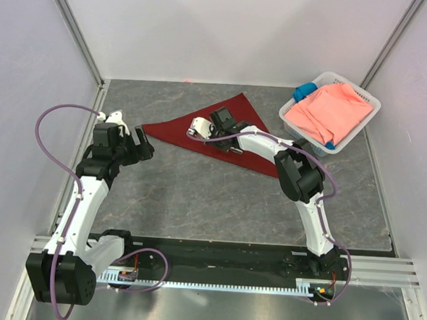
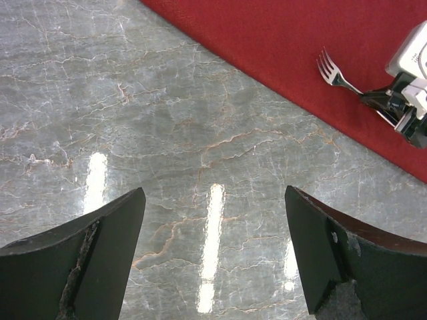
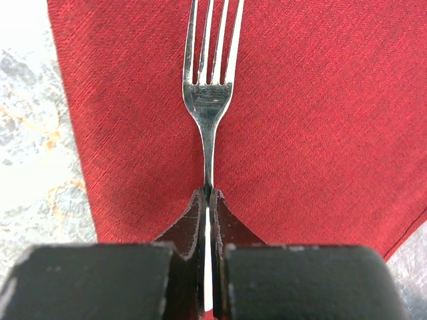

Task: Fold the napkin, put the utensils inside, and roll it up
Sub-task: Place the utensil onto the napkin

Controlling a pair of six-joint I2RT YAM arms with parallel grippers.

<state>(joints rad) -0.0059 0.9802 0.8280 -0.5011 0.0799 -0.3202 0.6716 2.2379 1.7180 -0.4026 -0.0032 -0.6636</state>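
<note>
The maroon napkin (image 1: 170,132) lies folded into a triangle at the middle back of the table. It also shows in the left wrist view (image 2: 267,40) and the right wrist view (image 3: 320,120). My right gripper (image 3: 208,190) is shut on the handle of a silver fork (image 3: 208,100), tines pointing away, just over the napkin near its left part. From above the right gripper (image 1: 198,128) sits over the cloth. My left gripper (image 2: 213,193) is open and empty over bare table, left of the napkin's corner (image 1: 143,150). The fork (image 2: 331,72) shows there too.
A white basket (image 1: 369,104) stands at the back right with a salmon-pink cloth (image 1: 329,113) and a small blue cloth (image 1: 302,91) in it. Walls close in on the left, back and right of the grey marble table (image 1: 197,195).
</note>
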